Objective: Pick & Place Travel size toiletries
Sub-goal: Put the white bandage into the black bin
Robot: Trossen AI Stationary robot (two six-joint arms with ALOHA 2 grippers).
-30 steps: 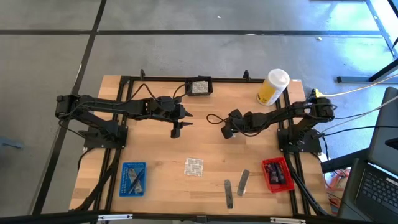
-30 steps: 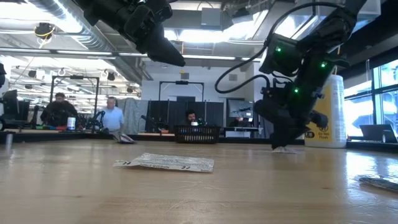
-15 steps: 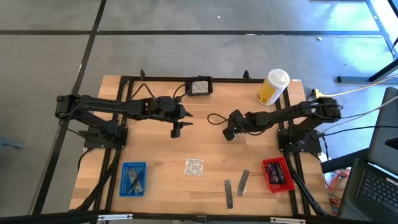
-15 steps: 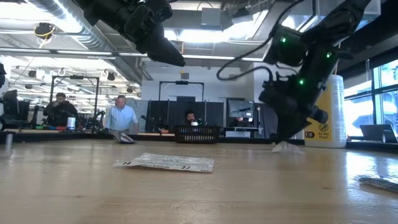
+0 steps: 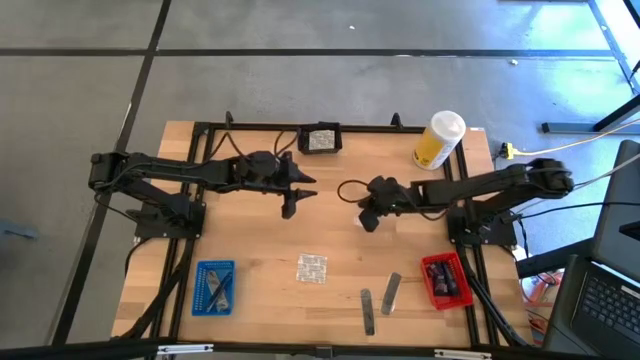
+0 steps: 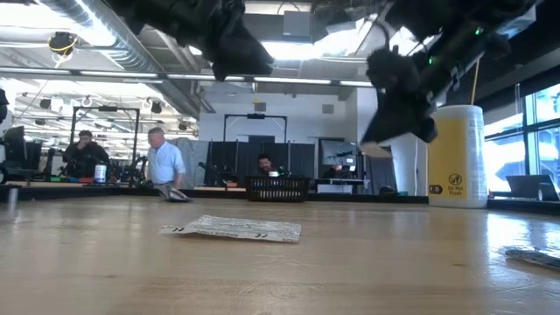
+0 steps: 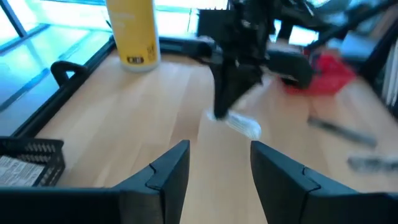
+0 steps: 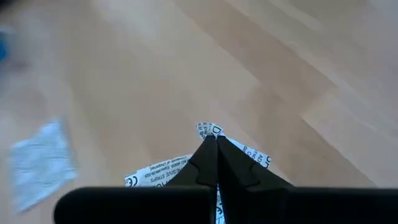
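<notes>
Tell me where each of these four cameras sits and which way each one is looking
High view: overhead, straight down on the table; both arms show.
Low view: at tabletop height, looking across to the room; both grippers hang overhead.
Left wrist view: on the left arm, facing the right gripper past its own open fingers.
Right wrist view: on the right arm, looking down at the wood; its fingers pinch a sachet.
Shared: the yellow container and the held sachet appear in several views.

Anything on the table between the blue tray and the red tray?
Yes: high view shows a foil sachet and two grey sticks between blue tray and red tray.
</notes>
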